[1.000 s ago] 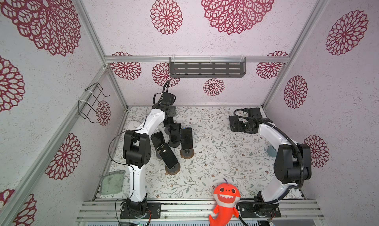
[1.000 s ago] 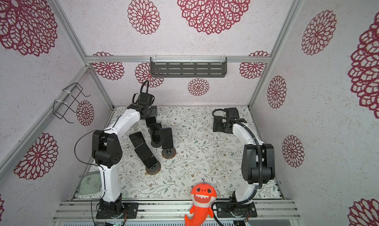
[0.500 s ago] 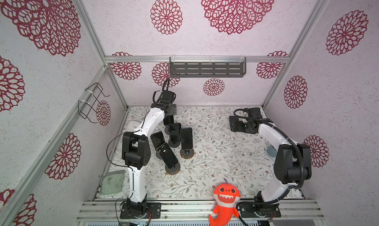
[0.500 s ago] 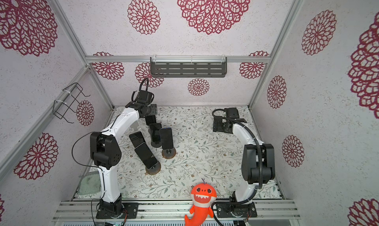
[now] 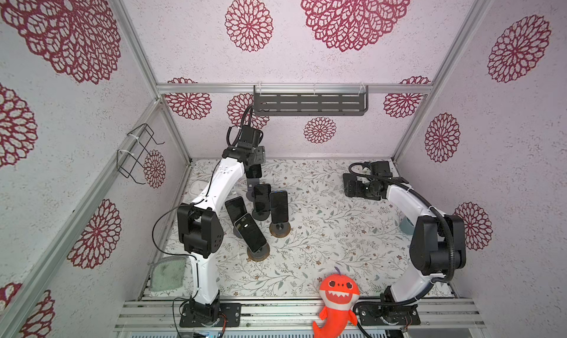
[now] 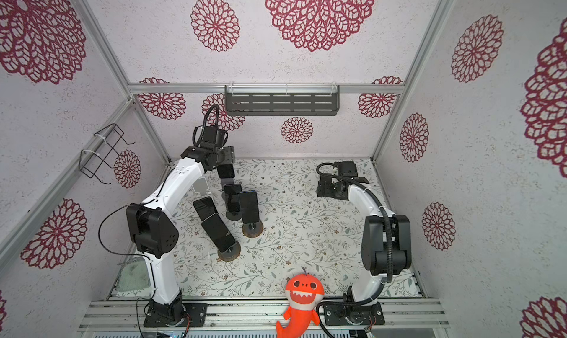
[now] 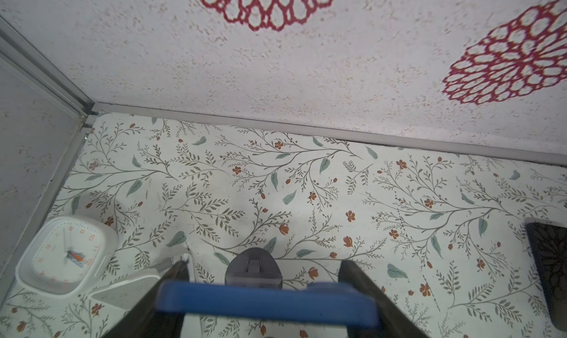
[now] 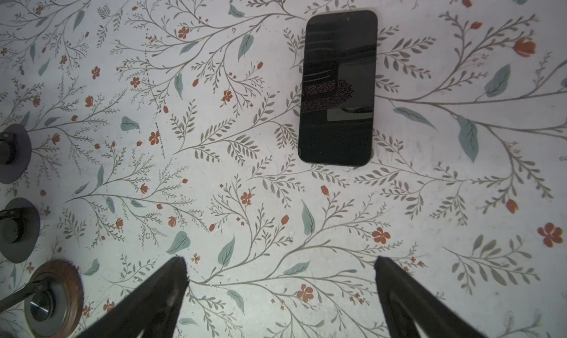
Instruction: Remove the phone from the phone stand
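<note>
My left gripper (image 7: 264,269) is shut on a blue-edged phone (image 7: 267,302) and holds it across its fingers, a little above a bare grey phone stand (image 7: 253,267). In both top views this phone (image 5: 254,171) (image 6: 225,171) hangs under the left wrist near the back wall. Several other dark phones (image 5: 278,206) lean on round-based stands (image 5: 279,229) mid-table. My right gripper (image 8: 279,261) (image 5: 352,186) is open over bare table. A black phone (image 8: 337,88) lies flat ahead of it.
A white clock (image 7: 64,256) sits in the back left corner beside a white stand (image 7: 132,293). An orange shark plush (image 5: 337,296) is at the front edge and a green cloth (image 5: 167,273) at the front left. A grey shelf (image 5: 310,103) hangs on the back wall.
The left wrist has risen slightly toward the back wall with the phone in its grip. The right arm has not moved.
</note>
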Motion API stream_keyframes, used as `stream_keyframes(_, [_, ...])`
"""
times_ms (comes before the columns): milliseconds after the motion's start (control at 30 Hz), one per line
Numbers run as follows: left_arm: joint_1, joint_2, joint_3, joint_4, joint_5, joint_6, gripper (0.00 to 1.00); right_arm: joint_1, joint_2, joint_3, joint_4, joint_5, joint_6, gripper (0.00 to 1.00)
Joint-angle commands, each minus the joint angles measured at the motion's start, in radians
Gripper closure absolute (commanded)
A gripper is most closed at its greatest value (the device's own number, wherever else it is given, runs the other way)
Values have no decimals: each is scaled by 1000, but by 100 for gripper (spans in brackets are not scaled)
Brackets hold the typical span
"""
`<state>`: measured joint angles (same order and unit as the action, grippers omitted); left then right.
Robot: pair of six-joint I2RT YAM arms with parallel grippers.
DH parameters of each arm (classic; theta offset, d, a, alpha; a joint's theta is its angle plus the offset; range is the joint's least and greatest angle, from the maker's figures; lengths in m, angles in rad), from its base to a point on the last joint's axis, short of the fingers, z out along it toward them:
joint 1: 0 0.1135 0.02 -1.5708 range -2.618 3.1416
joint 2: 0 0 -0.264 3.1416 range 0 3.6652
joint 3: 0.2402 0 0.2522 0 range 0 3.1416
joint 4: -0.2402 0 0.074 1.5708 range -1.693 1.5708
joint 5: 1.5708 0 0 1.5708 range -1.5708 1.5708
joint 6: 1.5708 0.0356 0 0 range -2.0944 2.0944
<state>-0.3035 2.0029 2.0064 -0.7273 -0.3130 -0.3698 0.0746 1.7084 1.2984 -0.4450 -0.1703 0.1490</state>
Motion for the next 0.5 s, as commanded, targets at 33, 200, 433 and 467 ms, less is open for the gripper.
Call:
stream_keyframes(33, [-3,-89,59,25,-6,-2,30,1,-63,16,15,-60,-11,2])
stream_keyframes(200, [-4,-106,109,11,84,-33,31,1,-87,39,65,-223,16,3])
stream_keyframes(433, [-4,-143,158,8,244,-87,32,58,-135,124,170,-399,61,4])
stream_keyframes(467, [-5,-149,161,6,270,-95,32,72,-141,133,176,-407,58,4])
